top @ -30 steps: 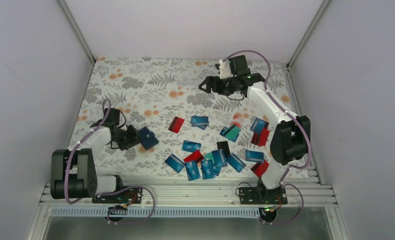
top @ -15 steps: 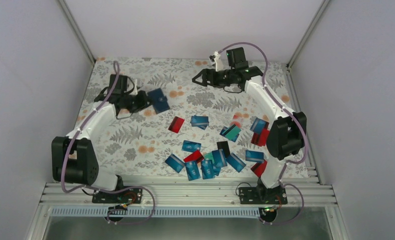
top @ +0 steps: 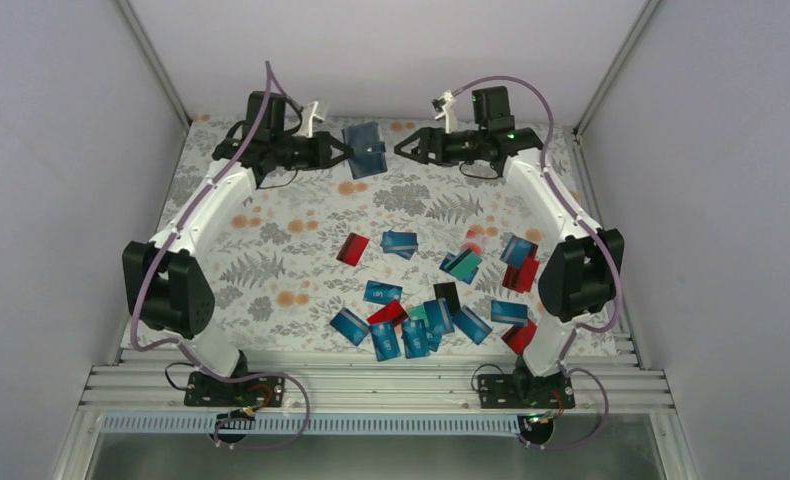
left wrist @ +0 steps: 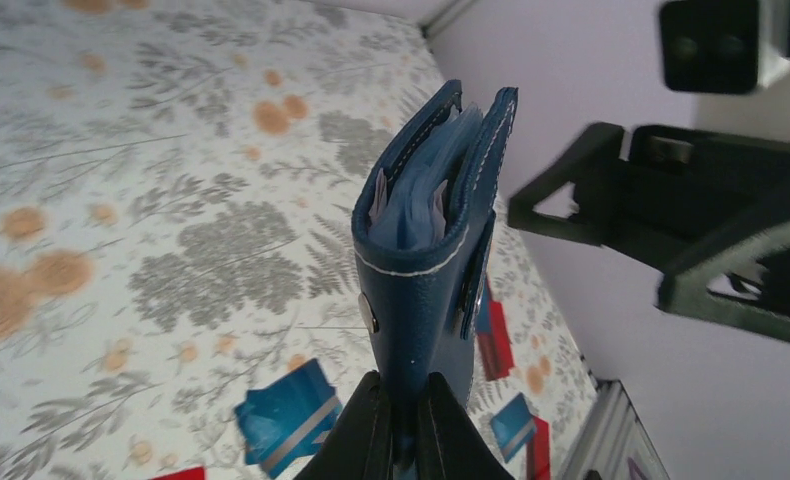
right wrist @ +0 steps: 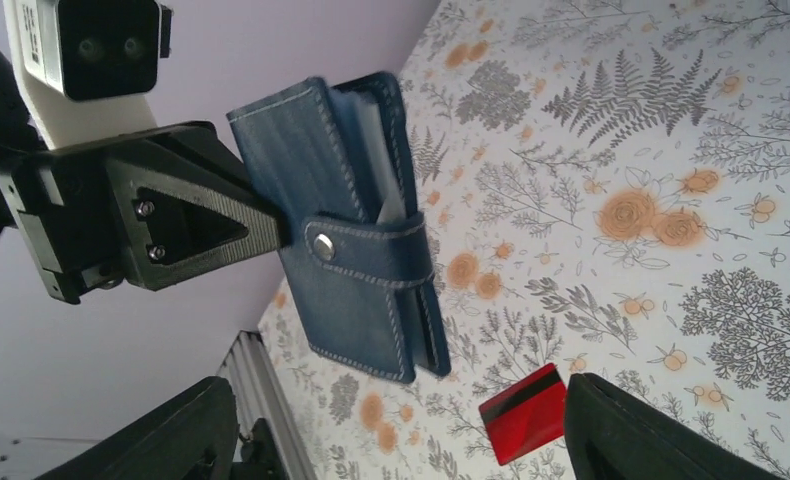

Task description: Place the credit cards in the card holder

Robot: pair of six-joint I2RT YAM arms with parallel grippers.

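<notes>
The card holder (top: 364, 150), a dark navy pouch with white stitching and a snap strap, hangs in the air over the back of the table. My left gripper (top: 337, 153) is shut on its left edge. In the left wrist view the card holder (left wrist: 426, 250) stands up from the left gripper (left wrist: 403, 388), its top gaping with pale sleeves inside. My right gripper (top: 404, 152) faces it from the right, open and empty. The right wrist view shows the card holder (right wrist: 356, 235) ahead of the right gripper (right wrist: 399, 390). Credit cards (top: 421, 320) lie scattered on the table.
A red card (top: 352, 249) and a blue card (top: 399, 242) lie mid-table, and more cards (top: 516, 262) sit by the right arm. The floral table (top: 271, 220) is walled on three sides. A red card (right wrist: 521, 412) shows under the right gripper.
My left arm has swung the card holder from the table's left front up to the back middle. The right gripper has stayed at the back, now facing the holder.
</notes>
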